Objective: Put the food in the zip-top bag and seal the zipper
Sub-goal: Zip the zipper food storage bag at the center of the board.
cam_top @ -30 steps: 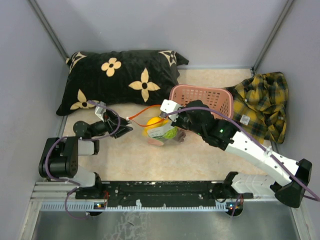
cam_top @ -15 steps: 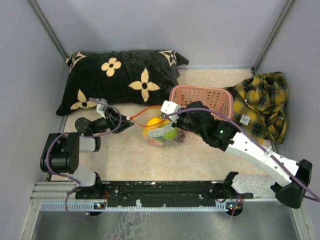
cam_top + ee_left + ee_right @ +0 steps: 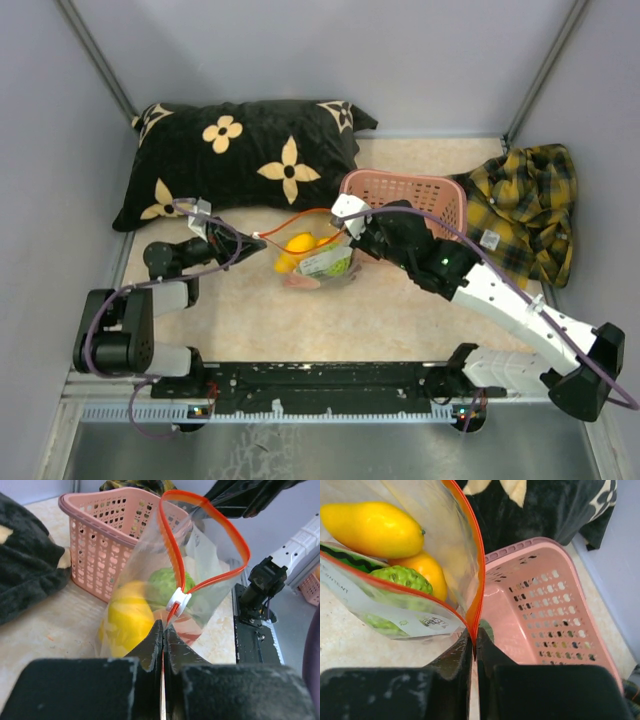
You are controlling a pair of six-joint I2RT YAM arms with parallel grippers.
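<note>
Zip-top bag (food inside) hangs between hands: left hand, right hand each pinching zipper.

Grey walls, beige tbl.

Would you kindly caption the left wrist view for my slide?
Left gripper pinches the zipper of the open bag, fruit inside.

On the zip-top bag, a white label lay just left of the right gripper's pinched jaws. Its far-left edge carried print reading roughly "CONTENT". The small dark print nearer the jaws was too blurred to read.
</note>
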